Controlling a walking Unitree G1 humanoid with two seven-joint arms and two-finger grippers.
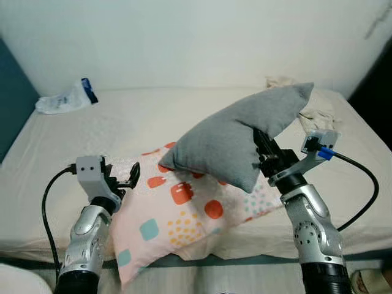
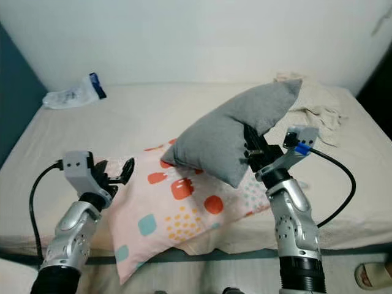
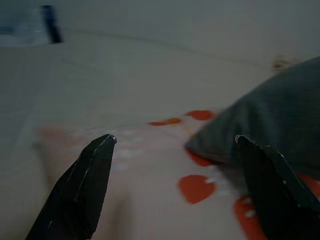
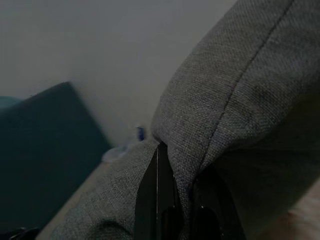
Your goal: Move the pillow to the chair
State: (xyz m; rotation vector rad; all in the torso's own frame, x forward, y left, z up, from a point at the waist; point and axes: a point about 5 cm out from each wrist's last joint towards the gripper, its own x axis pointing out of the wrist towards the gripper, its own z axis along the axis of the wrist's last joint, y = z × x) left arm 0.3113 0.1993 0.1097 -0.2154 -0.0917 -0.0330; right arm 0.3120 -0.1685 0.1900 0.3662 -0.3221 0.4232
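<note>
Right gripper (image 1: 262,151): your fingers are pinched on the grey pillow's (image 1: 236,136) near edge, so it hangs lifted, one corner resting on the patterned pillow (image 1: 177,214). Left gripper (image 1: 125,177): fingers wide, empty, raised beside the patterned pillow. Bed (image 1: 122,122): plastic bag (image 1: 64,98) far left; cloth (image 1: 318,113) far right

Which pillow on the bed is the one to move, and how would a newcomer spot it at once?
Start at the wide cream bed against the white wall. Near its front edge lies a flat pink pillow with red and teal patches; tilted up over it is the plain grey woven-fabric pillow, pinched at its edge by the right tool. It alone is unpatterned, grey and lifted.
</note>
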